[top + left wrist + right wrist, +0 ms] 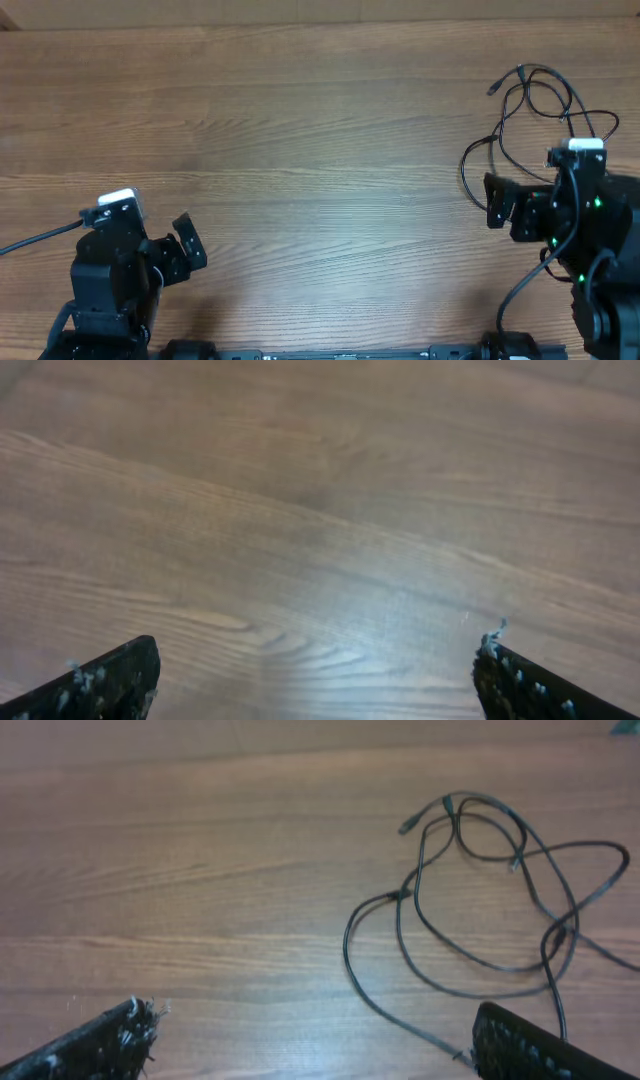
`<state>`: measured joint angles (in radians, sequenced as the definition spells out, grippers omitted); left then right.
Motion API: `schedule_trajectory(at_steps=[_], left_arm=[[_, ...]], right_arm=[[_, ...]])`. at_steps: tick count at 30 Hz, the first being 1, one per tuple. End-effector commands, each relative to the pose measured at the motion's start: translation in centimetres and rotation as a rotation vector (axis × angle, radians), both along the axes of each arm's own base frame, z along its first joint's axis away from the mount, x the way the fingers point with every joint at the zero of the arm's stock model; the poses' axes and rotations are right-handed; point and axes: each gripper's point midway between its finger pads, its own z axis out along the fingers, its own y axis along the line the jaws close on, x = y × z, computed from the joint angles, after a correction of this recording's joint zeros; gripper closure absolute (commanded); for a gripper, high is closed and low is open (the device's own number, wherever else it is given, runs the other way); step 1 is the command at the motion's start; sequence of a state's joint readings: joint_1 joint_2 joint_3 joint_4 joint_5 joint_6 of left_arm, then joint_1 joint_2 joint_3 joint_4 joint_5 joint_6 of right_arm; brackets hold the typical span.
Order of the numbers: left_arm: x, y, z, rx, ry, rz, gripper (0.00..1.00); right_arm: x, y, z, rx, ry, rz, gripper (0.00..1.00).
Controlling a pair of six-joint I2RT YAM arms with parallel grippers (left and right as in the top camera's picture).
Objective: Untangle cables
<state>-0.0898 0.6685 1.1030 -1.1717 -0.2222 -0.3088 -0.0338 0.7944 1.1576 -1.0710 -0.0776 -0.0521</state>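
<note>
With the cables (548, 935) lying in loose loops at the far right of the table (300, 120) and the left pincer (318, 672) and right pincer (320, 1042) held apart and empty, a grasp is judged pending: one outer strand must be pinched and drawn clear.

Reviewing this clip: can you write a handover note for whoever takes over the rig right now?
Left gripper: jaws open, empty, over the bare brown wooden table, nowhere near the cables.
Right gripper: jaws open, holding nothing, just short of the tangle.
Thin black cables: one loose tangle of crossing loops lying flat at the table's far right, with one strand running close past a right finger.
Done: nothing visibly separated.
Left: grasp a strand and pull the loops apart.
</note>
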Motion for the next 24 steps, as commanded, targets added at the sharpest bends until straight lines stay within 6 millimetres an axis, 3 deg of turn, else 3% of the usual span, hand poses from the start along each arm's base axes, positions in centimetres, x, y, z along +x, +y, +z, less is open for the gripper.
schedule_trajectory(at_steps=[1,20,24], left_arm=[[-0.5,0.4,-0.8,0.008,0.035,0.023,0.0],[-0.8,0.4,-1.1,0.01,0.049,0.023,0.0],[-0.8,0.4,-1.1,0.01,0.049,0.023,0.0]], right_arm=[[0.0,-0.2,-0.7,-0.006,0.027,-0.006,0.0],[0.2,-0.4,-1.0,-0.017,0.035,-0.017,0.0],[0.9,0.8,-0.1,0.025,-0.027,0.042,0.0]])
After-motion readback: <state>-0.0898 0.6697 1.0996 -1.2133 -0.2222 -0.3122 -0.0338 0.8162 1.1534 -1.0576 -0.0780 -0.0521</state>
